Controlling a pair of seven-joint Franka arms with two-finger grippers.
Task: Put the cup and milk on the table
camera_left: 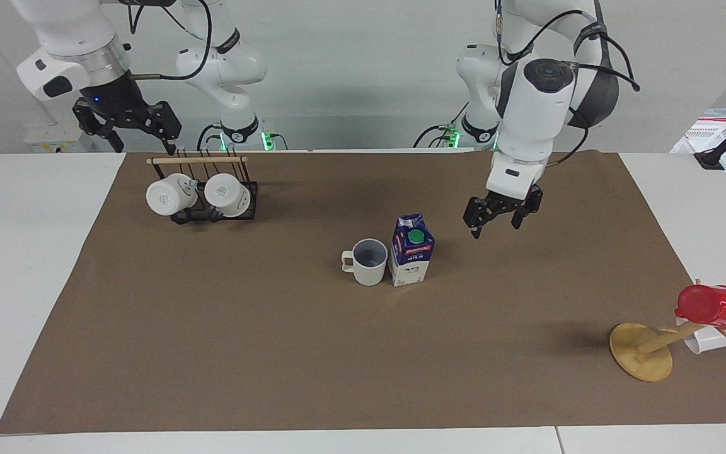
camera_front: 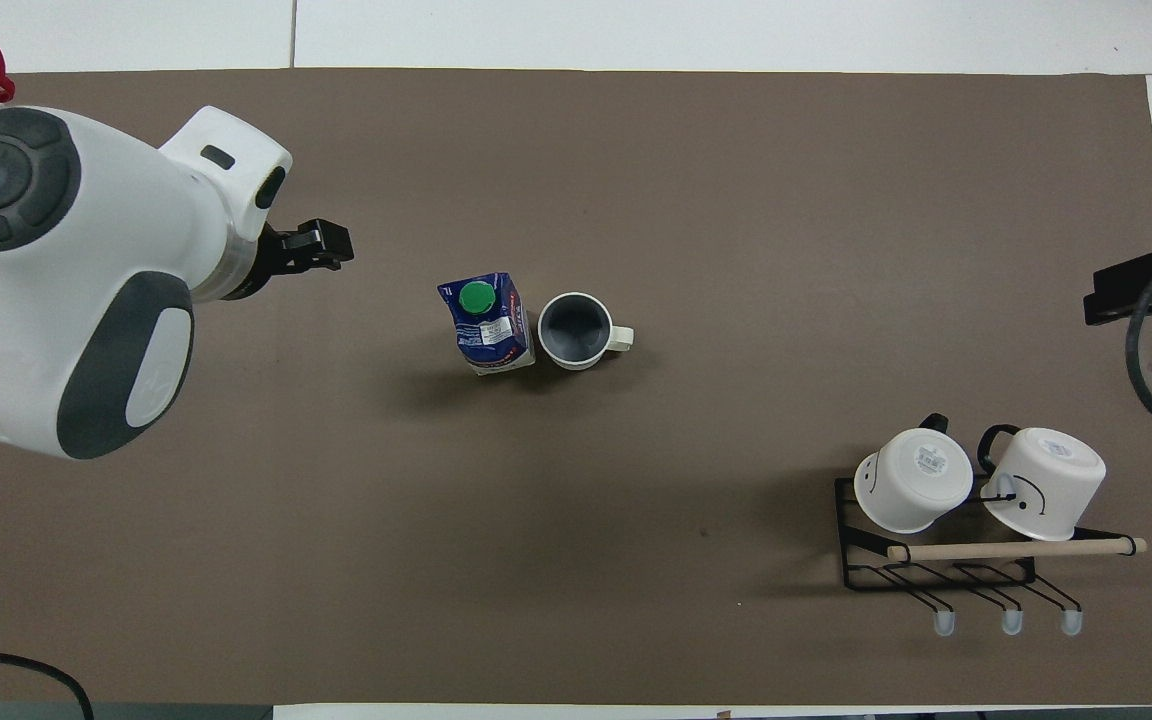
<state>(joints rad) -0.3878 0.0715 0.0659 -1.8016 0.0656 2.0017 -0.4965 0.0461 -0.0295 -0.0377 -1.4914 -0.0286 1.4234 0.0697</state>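
The left gripper (camera_left: 496, 222) hangs in the air over bare brown paper (camera_left: 275, 353), its fingers apart and holding nothing, off to the left arm's side of the milk (camera_left: 411, 250) and clear of it. The carton stands upright near the middle of the table (camera_left: 23, 265), its green cap up, roughly midway between the edge by the robots and the edge farthest from them. The cup (camera_left: 366, 261) stands upright just beside the carton, on the side toward the right arm's end, its handle pointing that way too.

The right gripper (camera_left: 128, 125) waits high above the table's side edge at the right arm's end, empty with its fingers spread, well clear of the black mug rack (camera_left: 212, 211) near the corner by the right arm, where two white mugs (camera_left: 171, 195) hang. A wooden mug tree (camera_left: 641, 351) carrying a red cup (camera_left: 714, 307) stands near the corner farthest from the robots at the left arm's end.
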